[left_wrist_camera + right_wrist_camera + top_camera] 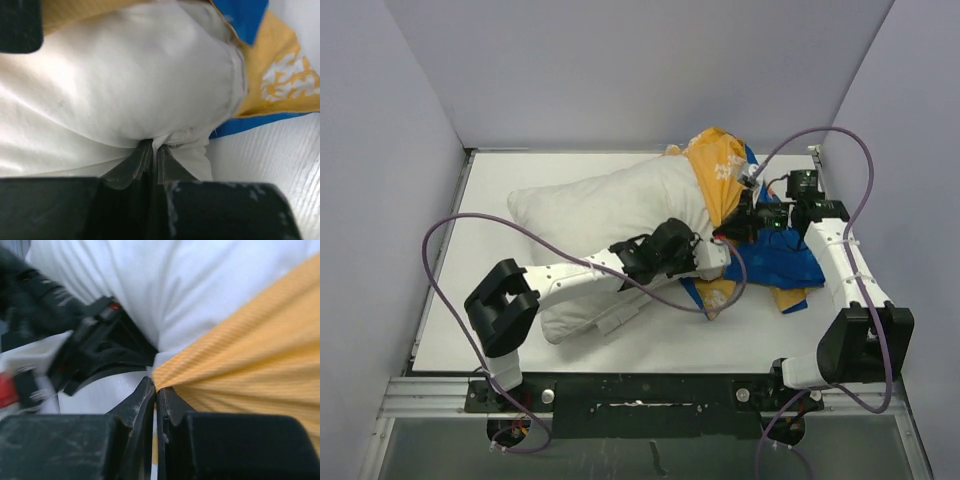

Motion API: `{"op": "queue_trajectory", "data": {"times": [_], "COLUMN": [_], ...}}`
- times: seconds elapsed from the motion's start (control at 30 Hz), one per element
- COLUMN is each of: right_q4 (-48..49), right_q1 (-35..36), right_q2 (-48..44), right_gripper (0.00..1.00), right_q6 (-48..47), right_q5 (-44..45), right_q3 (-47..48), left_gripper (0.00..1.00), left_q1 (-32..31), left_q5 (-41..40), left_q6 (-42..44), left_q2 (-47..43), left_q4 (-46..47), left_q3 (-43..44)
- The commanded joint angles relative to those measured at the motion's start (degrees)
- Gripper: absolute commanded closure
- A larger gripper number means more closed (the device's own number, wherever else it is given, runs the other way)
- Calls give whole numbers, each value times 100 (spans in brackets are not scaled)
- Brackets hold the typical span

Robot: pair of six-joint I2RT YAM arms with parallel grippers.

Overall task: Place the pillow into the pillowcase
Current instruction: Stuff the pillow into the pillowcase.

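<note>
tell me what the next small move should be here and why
Probably the left hand, shut on a fold of the plump white rectangular pillow, should push that corner a little deeper into the blue-and-mustard fabric pillowcase while the right hand holds its pinched yellow edge. Only one end of the pillow is covered; most of it lies outside.

White table (570, 165), flat-topped, filled the middle of the top view, with a thin dark border along its left and far edges. Plain pale lilac-grey panels enclosed it: left wall (370, 200), back wall (640, 70), right wall (920, 150), all evenly and softly lit. Aluminium rail (430, 402) ran along the lower frame at the table's near edge.
</note>
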Motion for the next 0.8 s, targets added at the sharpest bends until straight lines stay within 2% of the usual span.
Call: {"op": "queue_trajectory", "data": {"times": [0.0,0.07,0.1,0.2,0.27,0.37,0.43,0.57,0.67,0.77], "right_q4": [-762,-625,-241,1541,1600,237,-905,-1931,-2200,-1942], "right_q1": [911,1017,1044,1014,790,415,336,-61,-477,-952], "right_q2": [-450,-335,-310,-395,-272,150,251,-419,-991,-1469], "right_gripper": [100,100,100,100,100,98,84,49,29,17], "right_q6": [-107,395,814,2576,2481,1157,95,-944,-1254,-1119], "right_q5": [-778,-1165,-1377,-996,-417,106,365,444,505,916], "right_q3": [1609,2053,1992,876,271,375,713,1149,1391,1221], "left_gripper": [100,100,100,100,100,100,100,100,100,100], "left_q1": [965,1349,1461,1605,1600,1609,1617,1652,1673,1696], "left_q5": [867,1493,1704,2289,2536,2814,2914,3146,3263,3354], "left_q6": [-2696,-3736,-4289,-5029,-5224,-5403,-5404,-5419,-5450,-5508], "left_q2": [-22,-52,-34,48,71,82,107,177,226,251], "left_q4": [210,574,733,1407,1821,2276,2418,2642,2801,2930], "left_q3": [660,628,607,377,179,-117,-277,-466,-576,-643]}}
